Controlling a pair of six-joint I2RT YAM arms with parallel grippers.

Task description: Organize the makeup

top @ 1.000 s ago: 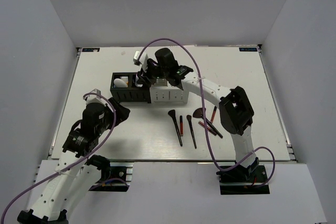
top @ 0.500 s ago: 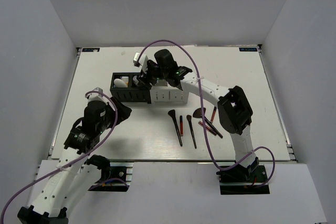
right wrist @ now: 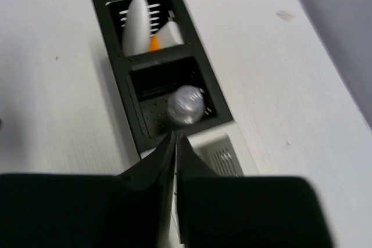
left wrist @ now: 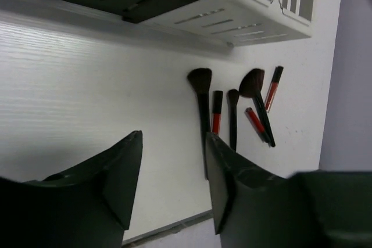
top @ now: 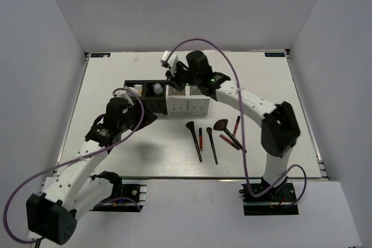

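The right gripper (right wrist: 175,136), fingers pressed together and empty, hangs over a silver-capped bottle (right wrist: 186,106) in the black organizer (right wrist: 119,79); the left gripper (left wrist: 173,139), spread, hovers near brushes (left wrist: 201,94).

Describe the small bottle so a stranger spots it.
On the table, a black box and a white box stand side by side. The small bottle stands in the black box's compartment next to the white box. Its round silver cap sets it apart from the white oval and orange tube alongside.

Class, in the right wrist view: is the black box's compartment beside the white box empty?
No, a small silver-capped bottle sits in that compartment of the black box.
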